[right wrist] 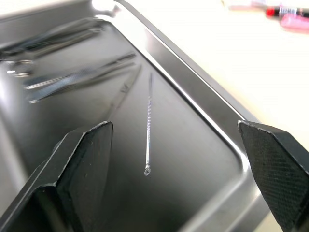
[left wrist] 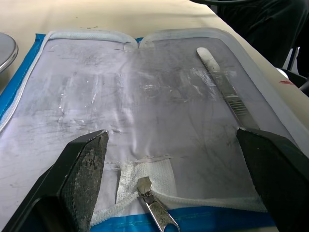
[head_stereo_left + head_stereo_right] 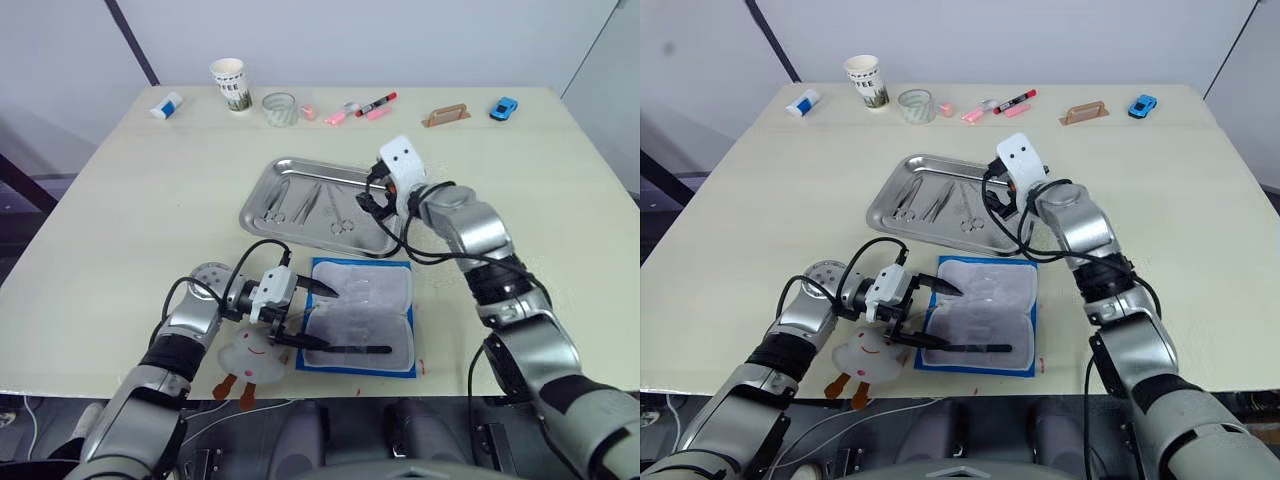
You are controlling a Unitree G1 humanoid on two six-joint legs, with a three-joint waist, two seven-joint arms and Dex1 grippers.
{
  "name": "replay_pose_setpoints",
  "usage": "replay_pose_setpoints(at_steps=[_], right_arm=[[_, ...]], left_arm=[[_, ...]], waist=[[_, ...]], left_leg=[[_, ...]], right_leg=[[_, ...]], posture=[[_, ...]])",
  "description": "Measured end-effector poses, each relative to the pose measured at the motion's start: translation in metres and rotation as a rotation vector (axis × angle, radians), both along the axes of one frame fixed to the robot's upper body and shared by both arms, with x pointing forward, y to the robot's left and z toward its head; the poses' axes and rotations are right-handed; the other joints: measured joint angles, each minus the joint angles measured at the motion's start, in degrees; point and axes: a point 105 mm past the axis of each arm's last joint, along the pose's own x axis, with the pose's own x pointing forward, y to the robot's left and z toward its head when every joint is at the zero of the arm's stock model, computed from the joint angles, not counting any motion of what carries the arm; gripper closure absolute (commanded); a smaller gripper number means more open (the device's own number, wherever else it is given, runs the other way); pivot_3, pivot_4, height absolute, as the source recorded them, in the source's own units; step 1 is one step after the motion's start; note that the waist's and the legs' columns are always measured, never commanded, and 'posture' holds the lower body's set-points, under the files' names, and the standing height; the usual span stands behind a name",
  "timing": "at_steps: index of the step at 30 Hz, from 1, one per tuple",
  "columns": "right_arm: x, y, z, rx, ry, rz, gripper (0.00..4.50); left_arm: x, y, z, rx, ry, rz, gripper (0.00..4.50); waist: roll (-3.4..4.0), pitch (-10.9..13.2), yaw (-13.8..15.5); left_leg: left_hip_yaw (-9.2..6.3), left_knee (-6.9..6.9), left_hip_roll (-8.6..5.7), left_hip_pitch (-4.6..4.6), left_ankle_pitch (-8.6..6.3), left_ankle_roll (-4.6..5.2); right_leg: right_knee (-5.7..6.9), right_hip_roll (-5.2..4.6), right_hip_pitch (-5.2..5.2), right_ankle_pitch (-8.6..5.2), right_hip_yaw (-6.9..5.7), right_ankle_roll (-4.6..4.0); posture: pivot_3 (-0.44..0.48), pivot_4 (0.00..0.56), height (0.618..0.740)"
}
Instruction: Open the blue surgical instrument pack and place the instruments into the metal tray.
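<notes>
The blue surgical instrument pack lies unzipped and flat near the table's front edge, its grey-white lining facing up. One slim flat metal instrument rests on the lining along the pack's near side. My left gripper sits low and open at the pack's left edge, by the zipper pull, holding nothing. Behind the pack lies the metal tray, with several instruments inside, scissors and forceps among them. A thin probe is also on the tray floor. My right gripper hangs open and empty over the tray's right end.
A white plush toy lies under my left forearm at the table's front edge. Along the far edge stand a paper cup, a glass, pink and red markers, a wooden holder and a blue toy car.
</notes>
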Motion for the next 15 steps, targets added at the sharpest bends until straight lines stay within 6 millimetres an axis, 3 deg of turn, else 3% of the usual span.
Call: replay_pose_setpoints(at_steps=[7, 8, 15], right_arm=[[-0.037, -0.005, 0.006, 0.039, -0.053, 0.17, 0.02], [-0.049, -0.01, 0.007, 0.062, -0.071, 0.201, 0.02], [-0.104, -0.044, -0.021, 0.105, -0.007, 0.322, 0.02]], left_arm=[[0.0, 0.002, -0.001, 0.002, 0.002, 0.006, 0.0], [0.002, 0.0, 0.0, -0.001, -0.003, 0.001, 0.0], [0.001, 0.002, -0.002, 0.0, 0.0, 0.008, 0.0]], waist=[[0.03, -0.01, -0.3], [0.01, -0.02, -0.05], [0.01, -0.03, -0.19]], left_leg=[[0.01, -0.01, 0.01, 0.08, 0.0, 0.0], [-0.02, -0.01, 0.01, 0.04, 0.0, 0.0], [-0.02, 0.0, -0.05, 0.13, 0.0, 0.0]], right_leg=[[0.05, 0.06, 0.0, 0.0, 0.05, 0.0], [0.02, 0.06, 0.01, 0.0, 0.0, 0.0], [0.0, 0.06, 0.1, -0.01, 0.11, 0.03]], posture=[[0.0, 0.15, 0.728], [0.0, 0.15, 0.728], [0.0, 0.15, 0.728]])
